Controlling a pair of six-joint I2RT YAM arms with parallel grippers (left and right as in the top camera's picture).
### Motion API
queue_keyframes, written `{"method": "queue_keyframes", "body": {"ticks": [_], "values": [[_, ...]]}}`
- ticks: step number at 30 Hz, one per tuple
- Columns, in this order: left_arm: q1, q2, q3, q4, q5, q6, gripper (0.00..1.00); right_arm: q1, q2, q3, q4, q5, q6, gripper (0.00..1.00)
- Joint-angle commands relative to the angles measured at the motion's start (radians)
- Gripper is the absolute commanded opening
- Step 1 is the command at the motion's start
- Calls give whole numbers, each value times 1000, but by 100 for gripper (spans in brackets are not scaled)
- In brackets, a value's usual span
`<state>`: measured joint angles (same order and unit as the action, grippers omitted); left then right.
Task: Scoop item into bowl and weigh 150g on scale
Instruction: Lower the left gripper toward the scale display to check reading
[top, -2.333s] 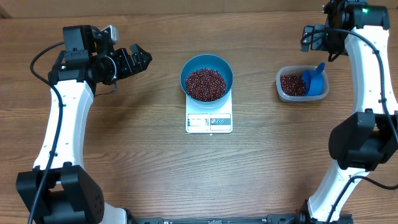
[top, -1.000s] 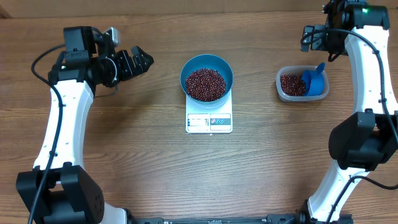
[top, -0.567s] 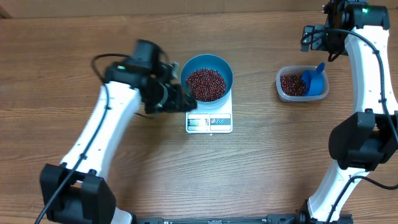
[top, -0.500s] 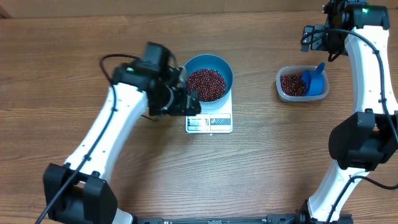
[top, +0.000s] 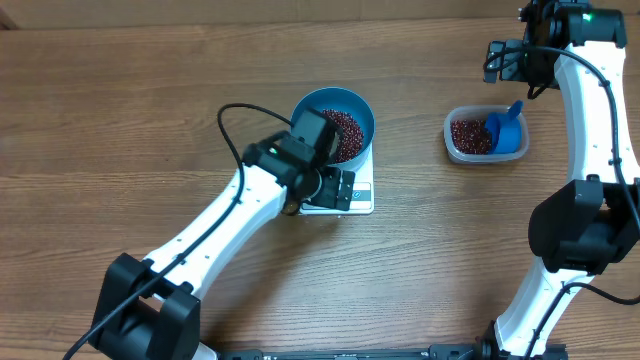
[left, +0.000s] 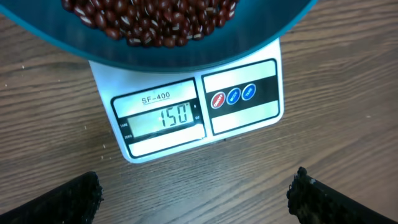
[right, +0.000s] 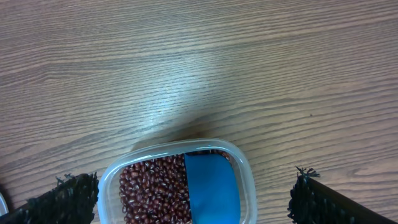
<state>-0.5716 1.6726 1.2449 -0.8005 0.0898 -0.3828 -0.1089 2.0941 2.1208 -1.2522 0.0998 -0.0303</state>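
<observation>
Brown wood-grain tabletop (top: 450, 260) filling the overhead view, grain running left to right with darker streaks, paler tan strip (top: 300, 10) along the far edge, soft even light, a pale sheen (right: 180, 81) in the right wrist view

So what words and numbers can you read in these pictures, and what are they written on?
"SF-400": printed on the scale, just above its display.
"150": the number showing on the display.
Tiny print at the left and right ends of the display: too small to read.
Marks on the three round buttons: too small to read.
</observation>
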Motion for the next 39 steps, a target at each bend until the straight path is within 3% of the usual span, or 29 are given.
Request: {"method": "queue_keyframes", "body": {"ticks": [1,9,12,16,18,22,24,30,33,35,36,39], "values": [[-24,-19,-30,21,-122,-99,100,0,-4,27,3,-9,0,100],[-24,-6,-60,46,-160,-112,100,0,-4,27,3,-9,0,100],[-25,-3,-64,46,-156,-112,79,0,-4,27,3,-9,0,100],[-25,5,-66,47,-145,-112,71,0,-4,27,3,-9,0,100],[-25,11,-66,48,-145,-112,58,0,-4,27,3,-9,0,100],[-25,31,-66,50,-144,-112,11,0,-4,27,3,-9,0,100],[-25,47,-66,50,-137,-112,4,0,-4,27,3,-9,0,100],[-24,71,-65,50,-85,-68,4,0,-4,27,3,-9,0,100],[-25,70,-64,40,-48,-32,10,0,-4,27,3,-8,0,100],[-24,70,-64,26,-45,-32,27,0,-4,27,3,-9,0,100],[-24,70,-64,18,-45,-32,46,0,-4,27,3,-8,0,100],[-24,70,-64,-5,-45,-32,73,0,-4,27,3,-9,0,100]]}}
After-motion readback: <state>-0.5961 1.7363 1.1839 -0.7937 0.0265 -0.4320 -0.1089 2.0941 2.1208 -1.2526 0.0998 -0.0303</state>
